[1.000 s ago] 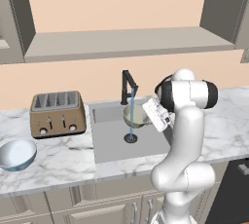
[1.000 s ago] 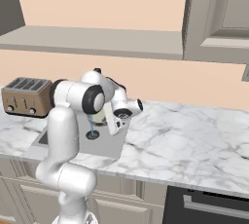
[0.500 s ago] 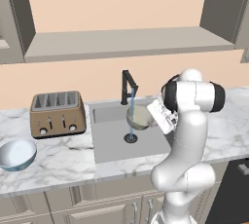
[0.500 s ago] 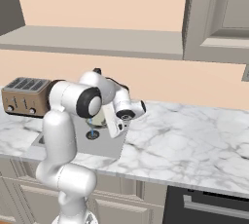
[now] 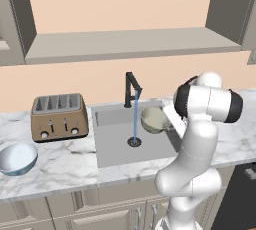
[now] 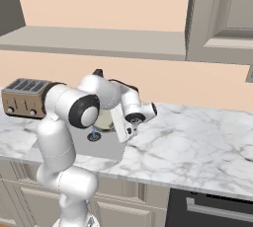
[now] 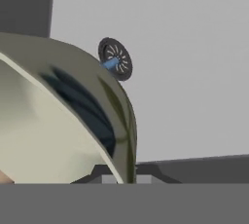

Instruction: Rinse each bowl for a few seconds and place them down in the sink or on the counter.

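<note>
Left base view: toaster (image 5: 58,116) left of sink (image 5: 115,146); olive bowl (image 5: 154,119) probably beside stream.

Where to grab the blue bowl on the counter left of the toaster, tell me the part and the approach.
Grip the light blue bowl by its rim, coming from above. It sits upright and open on the counter, so one finger can go inside the wall and one outside. The nearest rim section, toward the sink, looks easiest.

Olive-beige bowl (image 5: 154,119): dull, pale inside, tilted on its side above the grey recessed sink (image 5: 115,146), just beside the thin water stream running from the black faucet (image 5: 131,88) to the round drain (image 7: 115,59). Light blue bowl (image 5: 17,157): glossy, white inside, upright on the white marble bench (image 5: 55,161), well left of the sink.
</note>
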Controlling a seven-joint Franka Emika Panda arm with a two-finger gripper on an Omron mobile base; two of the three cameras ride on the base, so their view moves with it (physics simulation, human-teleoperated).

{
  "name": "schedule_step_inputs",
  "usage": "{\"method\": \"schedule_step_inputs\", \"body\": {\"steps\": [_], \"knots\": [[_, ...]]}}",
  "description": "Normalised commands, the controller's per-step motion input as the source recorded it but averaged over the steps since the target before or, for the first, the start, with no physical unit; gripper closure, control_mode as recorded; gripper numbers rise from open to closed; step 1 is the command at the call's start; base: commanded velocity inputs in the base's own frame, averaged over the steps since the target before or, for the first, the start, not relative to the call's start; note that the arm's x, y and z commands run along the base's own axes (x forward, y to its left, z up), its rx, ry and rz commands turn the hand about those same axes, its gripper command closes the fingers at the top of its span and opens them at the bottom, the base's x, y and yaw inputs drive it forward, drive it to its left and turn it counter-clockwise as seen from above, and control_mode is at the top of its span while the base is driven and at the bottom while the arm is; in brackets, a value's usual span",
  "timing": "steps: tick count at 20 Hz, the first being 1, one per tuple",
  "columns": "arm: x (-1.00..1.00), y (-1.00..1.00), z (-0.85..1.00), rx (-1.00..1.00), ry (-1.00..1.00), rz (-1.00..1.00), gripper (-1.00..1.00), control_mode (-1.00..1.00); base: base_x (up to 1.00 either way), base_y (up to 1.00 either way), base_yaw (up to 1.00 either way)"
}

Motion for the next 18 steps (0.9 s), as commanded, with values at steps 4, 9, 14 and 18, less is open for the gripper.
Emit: {"method": "schedule_step_inputs", "body": {"steps": [4, 9, 14, 18], "knots": [[-0.21, -0.43, 0.16, -0.02, 0.0, 0.0, 1.0, -1.0, 0.0, 0.0, 0.0], [-0.09, -0.42, 0.28, -0.05, 0.0, -0.01, 1.0, -1.0, 0.0, 0.0, 0.0], [-0.07, -0.39, 0.39, -0.1, 0.0, -0.05, 1.0, -1.0, 0.0, 0.0, 0.0], [-0.08, -0.42, 0.23, -0.11, 0.0, -0.07, 1.0, -1.0, 0.0, 0.0, 0.0]]}}
